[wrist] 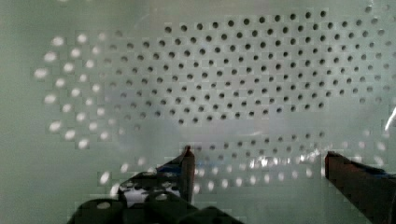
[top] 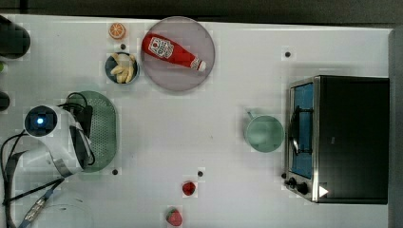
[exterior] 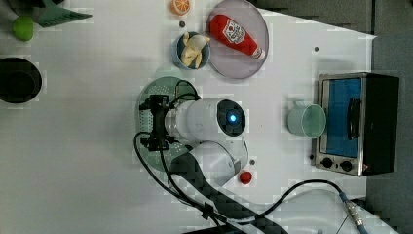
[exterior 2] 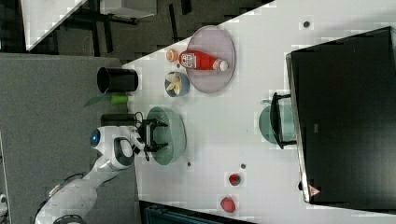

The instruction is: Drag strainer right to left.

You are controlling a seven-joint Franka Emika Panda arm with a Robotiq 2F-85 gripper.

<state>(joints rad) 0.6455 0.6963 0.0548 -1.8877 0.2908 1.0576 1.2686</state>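
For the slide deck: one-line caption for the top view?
Panda gripper over the sage-green strainer at the top view's left; mug beside the toaster oven.

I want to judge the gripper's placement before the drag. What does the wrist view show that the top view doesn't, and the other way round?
Wrist view: the gripper with its fingers spread apart and nothing between them, close over the strainer and its perforated holes.

Top view: the strainer lies at the top view's left of the table. A mug stands beside the toaster oven at the top view's right. A ketchup bottle lies on a grey plate.

Both: the pale green strainer with the arm's end over it.
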